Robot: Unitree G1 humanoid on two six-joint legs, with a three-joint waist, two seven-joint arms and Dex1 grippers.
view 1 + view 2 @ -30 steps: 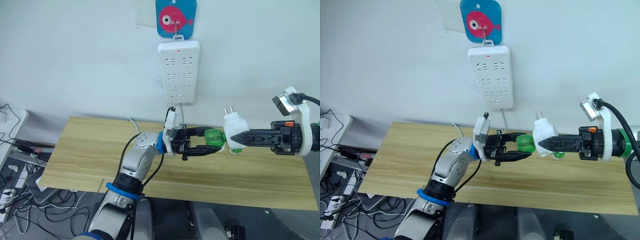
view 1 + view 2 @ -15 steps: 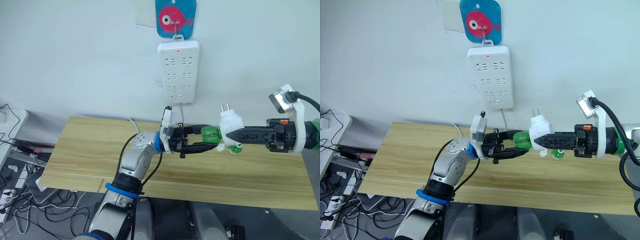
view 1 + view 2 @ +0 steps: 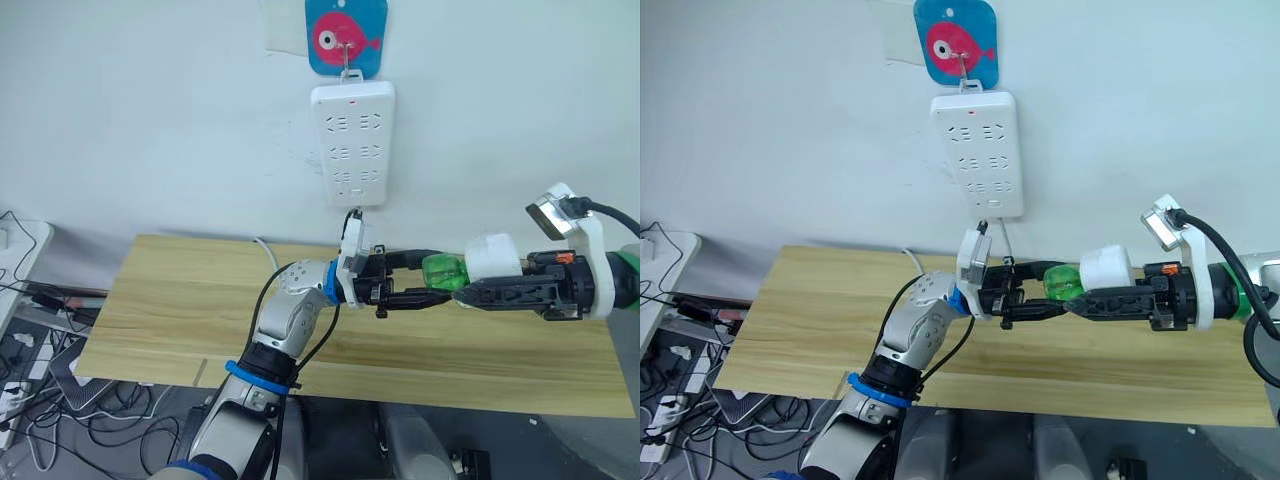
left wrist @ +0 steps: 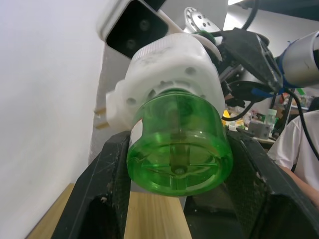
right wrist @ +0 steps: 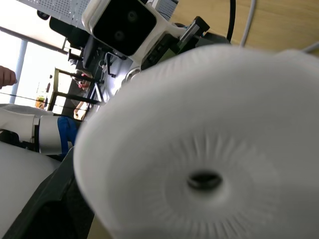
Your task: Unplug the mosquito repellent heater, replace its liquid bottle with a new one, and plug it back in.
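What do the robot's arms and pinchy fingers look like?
Each arm ends in a gripper with two long black fingers: the left gripper, the right gripper. The left arm is silver with blue rings and black cables. The right wrist is white, with an orange mark and a thick black cable.

Wooden table [image 3: 180,300] against a white wall [image 3: 150,120]

Long rectangular top, light wood grain running lengthwise, a paler strip along the front edge. Back edge sits close to the wall. A thin white cable [image 3: 266,248] curves over the back edge near the middle and touches the wood there; where it ends can't be made out. Rest of the visible surface is bare wood. Beyond the table's left end, lower down, the floor [image 3: 120,420] carries a tangle of dark and white cables [image 3: 40,410].
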